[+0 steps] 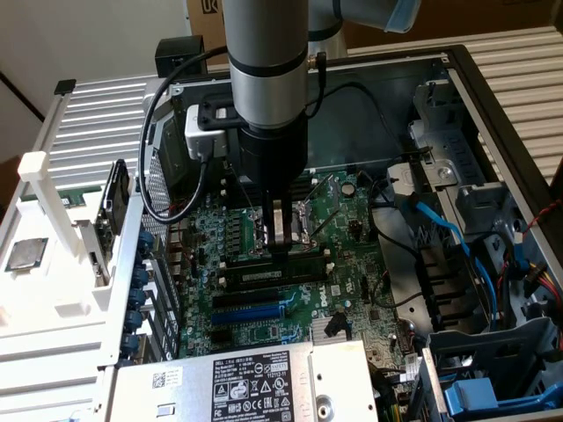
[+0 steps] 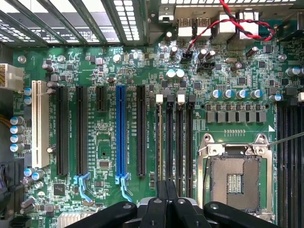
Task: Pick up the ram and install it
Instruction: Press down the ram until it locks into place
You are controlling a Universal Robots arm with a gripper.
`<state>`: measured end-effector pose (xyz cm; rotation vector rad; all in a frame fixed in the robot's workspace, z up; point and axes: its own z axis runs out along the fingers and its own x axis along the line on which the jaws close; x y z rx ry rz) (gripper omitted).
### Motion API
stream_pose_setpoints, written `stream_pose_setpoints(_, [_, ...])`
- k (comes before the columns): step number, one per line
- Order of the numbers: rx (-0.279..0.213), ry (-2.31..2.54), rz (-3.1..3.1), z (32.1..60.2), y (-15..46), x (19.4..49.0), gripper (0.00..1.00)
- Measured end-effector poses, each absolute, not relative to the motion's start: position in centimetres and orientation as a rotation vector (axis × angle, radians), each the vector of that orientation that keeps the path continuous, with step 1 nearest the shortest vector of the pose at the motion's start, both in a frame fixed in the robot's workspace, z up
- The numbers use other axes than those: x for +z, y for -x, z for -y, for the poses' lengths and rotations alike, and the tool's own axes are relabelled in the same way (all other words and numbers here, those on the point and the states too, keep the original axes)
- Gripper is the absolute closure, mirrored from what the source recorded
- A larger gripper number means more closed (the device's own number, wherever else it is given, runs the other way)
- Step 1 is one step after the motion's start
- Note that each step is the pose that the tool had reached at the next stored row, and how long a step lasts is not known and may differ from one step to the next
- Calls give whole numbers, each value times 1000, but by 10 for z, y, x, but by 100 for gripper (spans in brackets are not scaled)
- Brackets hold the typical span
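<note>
The black metal tool [image 1: 281,239], jaws narrowed together, presses down on the ram [image 1: 280,273], a long flat dark stick with a pale label, lying in a black slot on the glossy green motherboard [image 1: 339,290], beside the blue plastic expansion slot [image 2: 120,135].

An open computer case [image 1: 493,97] is seen lying on its side, with a green motherboard [image 2: 107,142] exposed inside. A blue expansion slot [image 2: 120,133] is flanked by black slots, and a white slot [image 2: 40,123] is set near the board's edge. An empty CPU socket [image 2: 235,178] with a metal frame is found beside 4 long black memory slots [image 2: 175,137]. A twisted red and black wire [image 2: 228,21] is looped above. A power supply [image 1: 246,382] with a black label is mounted by blue cables [image 1: 440,224]
</note>
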<state>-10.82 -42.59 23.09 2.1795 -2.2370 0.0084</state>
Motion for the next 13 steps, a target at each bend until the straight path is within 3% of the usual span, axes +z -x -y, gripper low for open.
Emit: stream_pose_setpoints(13, [8,-2180,2237,428,108,231,90])
